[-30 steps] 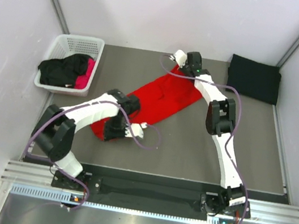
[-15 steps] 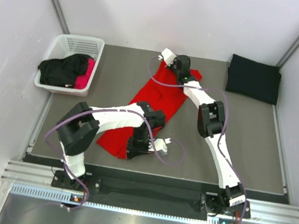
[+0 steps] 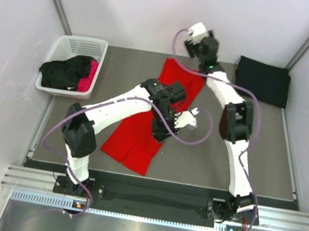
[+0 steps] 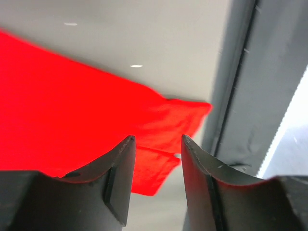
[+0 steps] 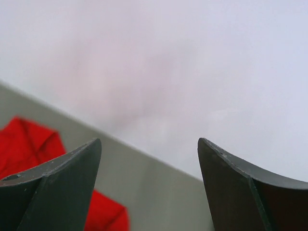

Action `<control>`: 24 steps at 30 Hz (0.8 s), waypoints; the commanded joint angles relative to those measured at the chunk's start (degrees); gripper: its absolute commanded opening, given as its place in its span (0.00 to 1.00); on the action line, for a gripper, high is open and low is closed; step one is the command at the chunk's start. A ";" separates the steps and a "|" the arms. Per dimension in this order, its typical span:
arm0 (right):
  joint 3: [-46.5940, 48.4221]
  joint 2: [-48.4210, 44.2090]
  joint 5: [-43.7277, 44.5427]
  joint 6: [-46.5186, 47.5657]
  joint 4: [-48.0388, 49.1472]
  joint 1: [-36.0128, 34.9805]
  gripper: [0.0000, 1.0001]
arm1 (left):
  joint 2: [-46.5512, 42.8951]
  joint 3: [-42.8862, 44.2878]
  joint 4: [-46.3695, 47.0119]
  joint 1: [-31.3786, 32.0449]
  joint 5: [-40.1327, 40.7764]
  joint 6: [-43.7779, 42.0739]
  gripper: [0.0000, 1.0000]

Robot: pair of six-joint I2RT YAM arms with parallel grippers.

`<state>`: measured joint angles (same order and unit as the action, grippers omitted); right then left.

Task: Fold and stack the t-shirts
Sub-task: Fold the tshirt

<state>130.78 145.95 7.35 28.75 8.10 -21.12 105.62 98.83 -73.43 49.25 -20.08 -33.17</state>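
Top view, left to right: basket (image 3: 84, 40) at 10 o'clock holding black and pink t-shirts (image 3: 63, 73); red t-shirt (image 3: 135, 142) flat on the surface (image 3: 256, 144), running 12 to 7 o'clock; left tool (image 4: 158, 144) released above it; right tool (image 5: 149, 144) released, empty, at 12 o'clock; 1 folded black t-shirt (image 3: 262, 80) at 2 o'clock.

Flat grey matte table (image 3: 277, 160). Large bright red cloth t-shirt (image 3: 138, 142): long flattened strip, lying diagonally from middle of far edge toward near-left. Folded black cloth t-shirt (image 3: 262, 80): far right corner. White plastic lattice basket (image 3: 84, 40): far left corner.
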 commanded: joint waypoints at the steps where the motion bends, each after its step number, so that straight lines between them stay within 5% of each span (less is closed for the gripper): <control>1: -1.75 -15.24 -2.76 -11.58 -2.28 3.80 0.81 | -0.33 -1.16 0.38 -3.11 1.79 -0.84 0.47; 5: -3.34 -18.59 -14.88 -21.44 -17.98 8.10 0.73 | 0.37 -9.69 7.14 -5.74 2.41 -0.76 0.41; 12: -16.25 -20.97 -37.04 -27.70 -26.28 11.81 0.66 | 2.57 -17.96 14.45 -8.73 -0.40 -0.67 0.34; 24: -16.79 -12.80 -50.33 -36.92 -22.07 12.60 0.65 | 5.29 -19.90 15.07 -9.70 -5.32 0.21 0.33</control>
<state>111.33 132.05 -37.87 -4.40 -18.09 -8.45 109.82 79.15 -59.44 39.75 -21.98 -33.08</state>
